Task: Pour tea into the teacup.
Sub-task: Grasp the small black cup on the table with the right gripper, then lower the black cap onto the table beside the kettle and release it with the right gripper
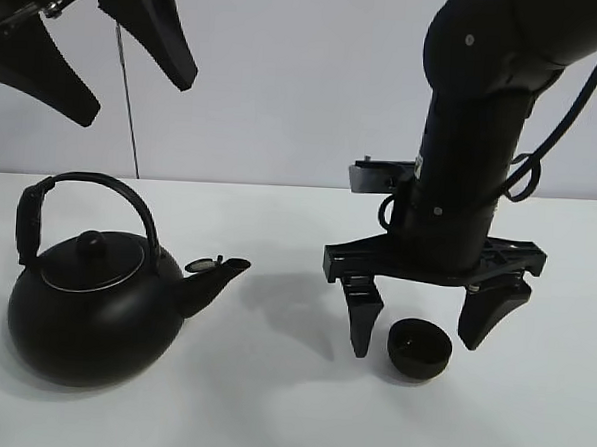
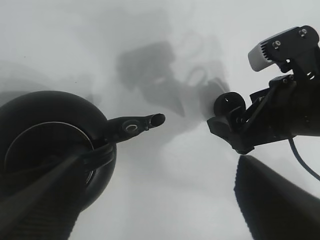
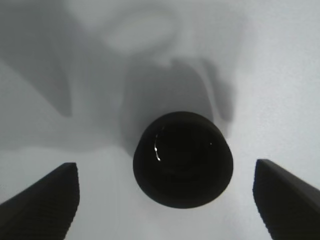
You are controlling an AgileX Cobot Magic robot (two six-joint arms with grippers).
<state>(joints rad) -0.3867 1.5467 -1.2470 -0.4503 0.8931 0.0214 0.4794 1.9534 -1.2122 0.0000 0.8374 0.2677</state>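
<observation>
1. Teacup: matte black, plain, with a tiny pale glint inside.
2. Kettle: black all over, handle and spout too. Thin silvery ring round the lid.
3. Table: plain white, with soft grey shadows.
4. Wall: pale grey-white, no pattern.
5. Right pincer: black. Its fingers are plain and smooth.
6. Left pincer: black, plain.
7. Camera on the right arm: light grey casing, black mount.

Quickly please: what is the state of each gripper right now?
Left gripper: open, holding nothing, high above the kettle.
Right gripper: open, straddling the teacup, not touching it.
</observation>
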